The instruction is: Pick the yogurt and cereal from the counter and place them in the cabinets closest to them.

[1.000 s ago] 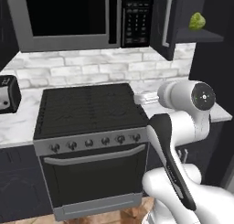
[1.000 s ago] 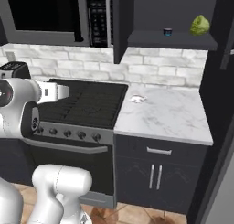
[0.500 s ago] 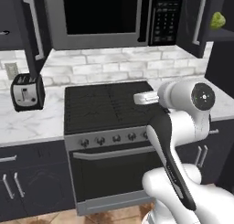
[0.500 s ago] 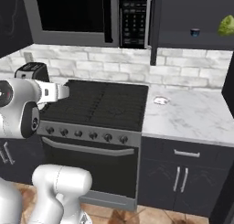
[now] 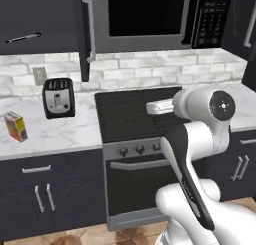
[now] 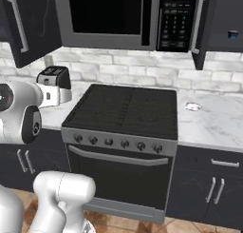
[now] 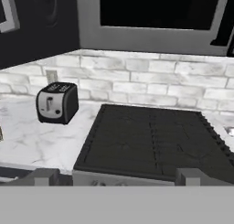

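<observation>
The gripper [image 7: 116, 176] is spread wide and holds nothing. In the hand view its 2 small finger tips [image 7: 45, 176] poke up at the bottom, far apart, with the black stove top [image 7: 155, 141] in front of them.

The cereal [image 5: 16, 126] is a small box with red, orange and yellow sides. It stands upright on the counter [image 5: 55, 134] at the far left of the left base view, near the front edge. The black toaster [image 5: 58, 97] stands behind it and a bit to the right, close to the white brick wall [image 5: 145, 69]. The cereal and the toaster do not touch.

The stove top sits between 2 parts of the white marble counter. The big microwave [image 5: 150, 19] hangs over the stove. Black cabinets [image 5: 37, 19] with long silver handles hang on both sides of it. The cabinet door [image 6: 29, 25] to the left of the microwave is swung open.

In the right base view, a small dark cup [image 6: 232, 34] sits up on a shelf at the far right, past the open door [image 6: 201, 27] beside the microwave. It is too small to tell if it is the yogurt. A flat white lump [image 6: 191, 106] lies on the counter to the right of the stove.

The white arm [image 5: 200, 139] is bent in front of the oven [image 5: 145, 169], well apart from the cereal.
</observation>
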